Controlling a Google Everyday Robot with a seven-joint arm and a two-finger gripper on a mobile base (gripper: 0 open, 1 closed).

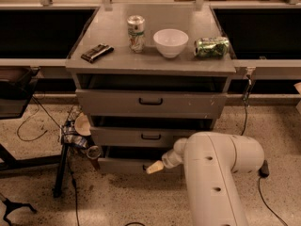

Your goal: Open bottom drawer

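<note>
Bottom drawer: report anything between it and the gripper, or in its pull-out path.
Nothing visible separates the gripper from the bottom drawer; it is at the drawer's front. Only the robot's arm stands ahead; a cluttered stand sits beside the left corner.

Above my pincer (155,167), low at centre frame, the table (117,62) carries a dark packet (96,52) at left, an upright can (135,33), a white bowl (170,42) and a green can (211,46) lying sideways.

Arm (214,173): one, white, thick rounded casing, rising from the lower edge of the view and bending left at a broad elbow
Wrist (176,157): short, narrower, angled down-left
Gripper (154,167): pale cream tip, low, at the arm's left end, pointing left
</note>
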